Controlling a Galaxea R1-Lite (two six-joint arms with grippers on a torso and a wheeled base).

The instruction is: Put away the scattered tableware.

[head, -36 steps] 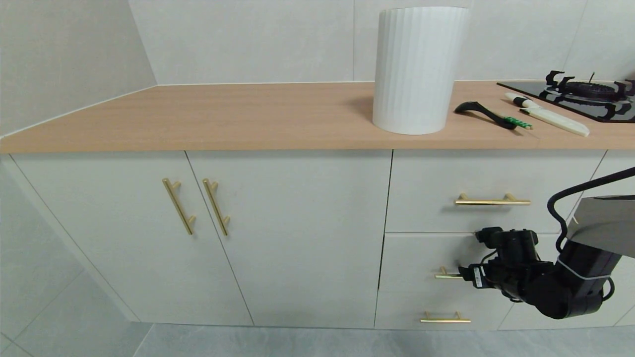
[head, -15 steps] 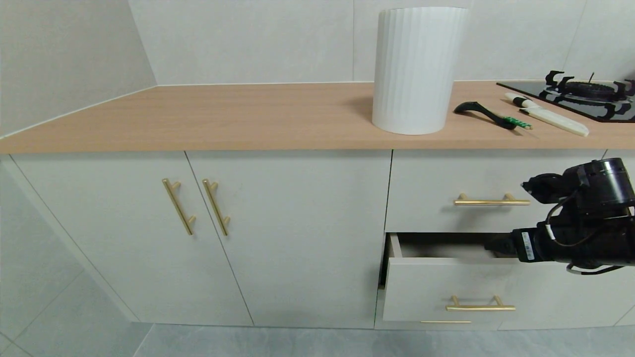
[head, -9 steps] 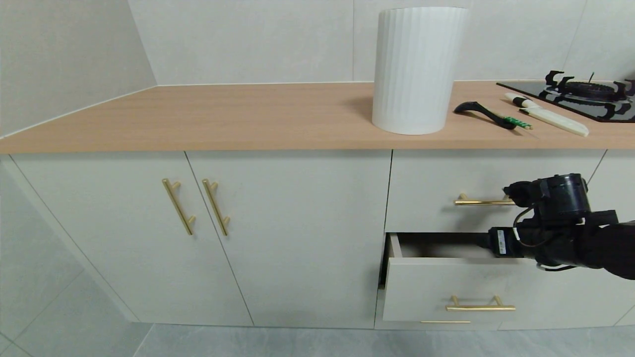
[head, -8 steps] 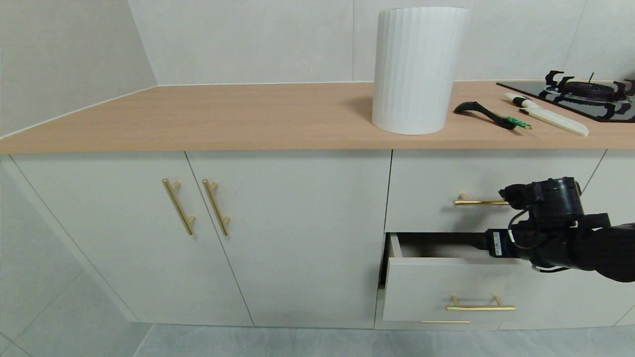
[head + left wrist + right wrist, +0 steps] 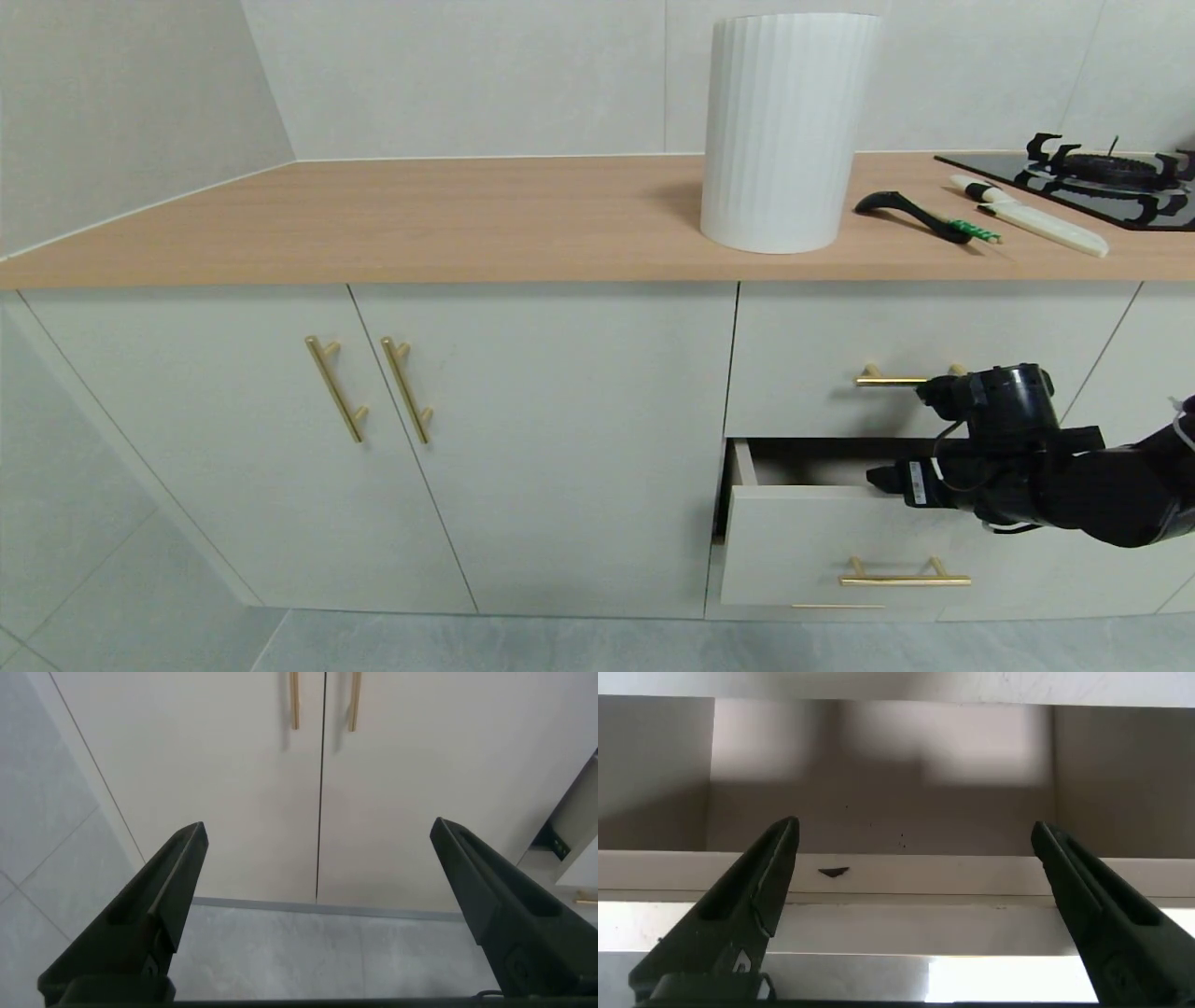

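- Your right claw hangs at the top edge of the open drawer's front, near the middle of that drawer's width, pointing in over it. Whether it touches the front you cannot tell.
- In the right wrist view its two fingers stand wide apart with nothing between them, and beyond them you look into the drawer's brown inside.
- The open drawer is the middle one of the stack; the top drawer above it is shut.
- Your left claw is also spread wide and holds nothing. It faces the foot of the double doors and the grey floor.
- The tableware lies on the tabletop, well above the right claw: a black spoon with a green handle end, and just beside it a white knife.
- The knife's handle end lies near the hob; the spoon lies between the knife and a tall white ribbed tub.
- Spoon and knife lie apart from each other.
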